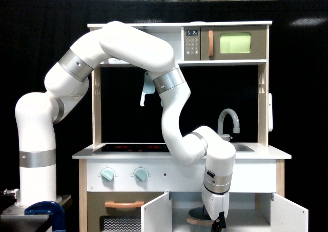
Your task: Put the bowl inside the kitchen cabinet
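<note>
Black backdrop, kitchen cabinet (pixel 246 207) doors open, end effector (pixel 220 223) (grip unclear) beside bowl (pixel 196 217) inside.

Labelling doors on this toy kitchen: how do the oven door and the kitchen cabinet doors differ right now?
The oven door is shut and carries a tan handle; the kitchen cabinet doors are swung open and show no handle. The oven door has a patterned window; the kitchen cabinet doors are plain. Both sit below the counter.

Both doors (pixel 156 214) of the kitchen cabinet (pixel 241 211) stand open; the bowl (pixel 196 216) sits inside.
</note>
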Robot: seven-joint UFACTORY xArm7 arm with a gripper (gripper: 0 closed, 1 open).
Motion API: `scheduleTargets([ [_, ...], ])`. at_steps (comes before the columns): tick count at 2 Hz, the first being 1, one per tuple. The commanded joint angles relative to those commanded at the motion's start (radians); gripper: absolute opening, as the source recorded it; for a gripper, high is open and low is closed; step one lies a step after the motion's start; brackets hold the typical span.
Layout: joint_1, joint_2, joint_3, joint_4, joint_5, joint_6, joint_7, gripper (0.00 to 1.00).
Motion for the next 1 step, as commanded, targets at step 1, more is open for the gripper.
scheduleTargets([
  [1,-0.082,-0.072,0.005,-0.071,-0.047,0.027,-0.028,1.0],
])
